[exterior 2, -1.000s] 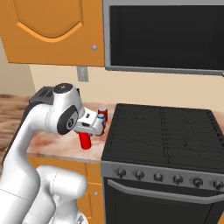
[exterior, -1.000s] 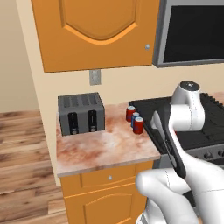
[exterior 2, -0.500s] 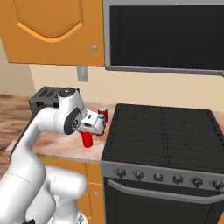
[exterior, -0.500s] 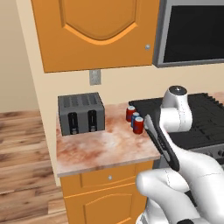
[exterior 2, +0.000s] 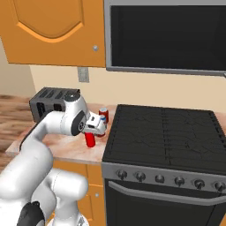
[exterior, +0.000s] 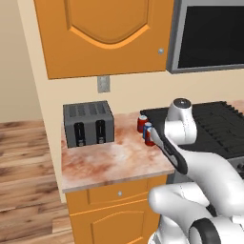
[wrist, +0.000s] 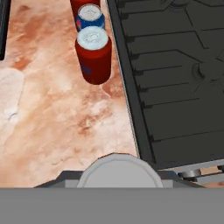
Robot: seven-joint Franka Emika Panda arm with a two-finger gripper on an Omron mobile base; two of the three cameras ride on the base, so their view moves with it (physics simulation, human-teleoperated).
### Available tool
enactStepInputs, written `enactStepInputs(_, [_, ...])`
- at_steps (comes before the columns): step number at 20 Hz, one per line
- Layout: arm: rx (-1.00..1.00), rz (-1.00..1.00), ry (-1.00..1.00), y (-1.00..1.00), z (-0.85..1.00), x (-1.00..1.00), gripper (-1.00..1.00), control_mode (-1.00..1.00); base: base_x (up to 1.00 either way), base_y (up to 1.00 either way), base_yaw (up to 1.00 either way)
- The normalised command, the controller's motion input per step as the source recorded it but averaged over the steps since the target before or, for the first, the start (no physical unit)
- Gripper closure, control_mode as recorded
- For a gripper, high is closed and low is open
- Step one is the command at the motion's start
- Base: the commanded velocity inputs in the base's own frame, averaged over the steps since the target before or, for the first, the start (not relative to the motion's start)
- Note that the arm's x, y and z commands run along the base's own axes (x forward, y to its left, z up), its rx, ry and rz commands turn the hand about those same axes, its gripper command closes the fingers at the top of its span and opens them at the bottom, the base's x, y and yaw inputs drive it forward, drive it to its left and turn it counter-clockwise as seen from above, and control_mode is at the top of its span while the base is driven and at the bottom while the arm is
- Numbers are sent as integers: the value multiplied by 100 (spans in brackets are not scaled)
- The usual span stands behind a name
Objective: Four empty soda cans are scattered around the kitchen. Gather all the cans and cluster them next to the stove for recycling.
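The gripper (exterior 2: 94, 128) pinches a red can (exterior 2: 90, 139) by its sidewall above the counter (exterior: 109, 162), just beside the stove (exterior 2: 163, 137). Empty cans are judged light, thin-walled and slippery (grip mid-body, gently).

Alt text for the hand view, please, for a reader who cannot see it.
A silver-topped can sits in the gripper at the bottom edge, above a marbled counter. Ahead, a red can, a blue can and another red can line up beside the black stove.
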Motion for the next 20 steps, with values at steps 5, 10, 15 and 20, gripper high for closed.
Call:
enactStepInputs(5, [2,3,4,1,-37,52,100,-100,0,0,0])
enactStepInputs(10, [2,3,9,0,-33,46,100,-100,0,0,0])
enactStepInputs(15, [2,2,6,0,-24,50,100,-100,0,0,0])
enactStepInputs(20, [0,1,3,0,-18,48,100,-100,0,0,0])
